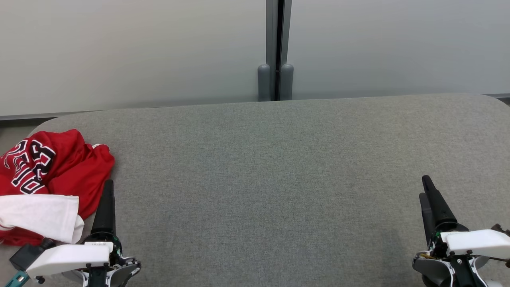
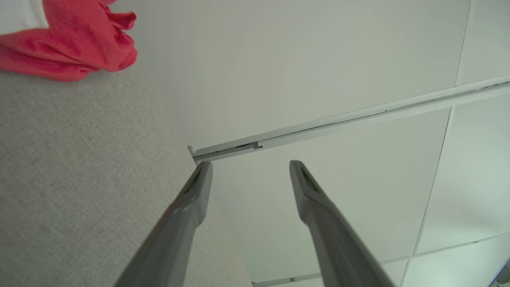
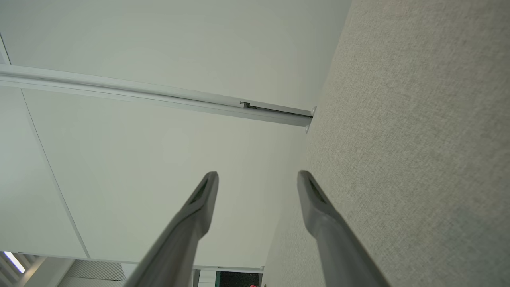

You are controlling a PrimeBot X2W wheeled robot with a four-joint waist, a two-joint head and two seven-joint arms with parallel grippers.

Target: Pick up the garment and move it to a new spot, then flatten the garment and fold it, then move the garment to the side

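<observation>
Red garment (image 1: 67,167) partly under a white cloth (image 1: 40,215) lies just beside the open left claw (image 1: 108,184); right claw (image 1: 424,185) open too.

Under the fingers (image 2: 187,215), which look like smooth matt dark plastic, the table top (image 1: 279,171) is grey woven cloth, matt and slightly rough. Left of the left fingers, the red garment (image 1: 67,167) is thin crumpled cloth. Beyond the fingers, the wall panels (image 1: 139,52) are smooth, dull.

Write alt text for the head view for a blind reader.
A crumpled red garment, white cloth lying on it, sits at the left edge of a grey fabric table. The left pincer is beside it, the right pincer at lower right.
</observation>
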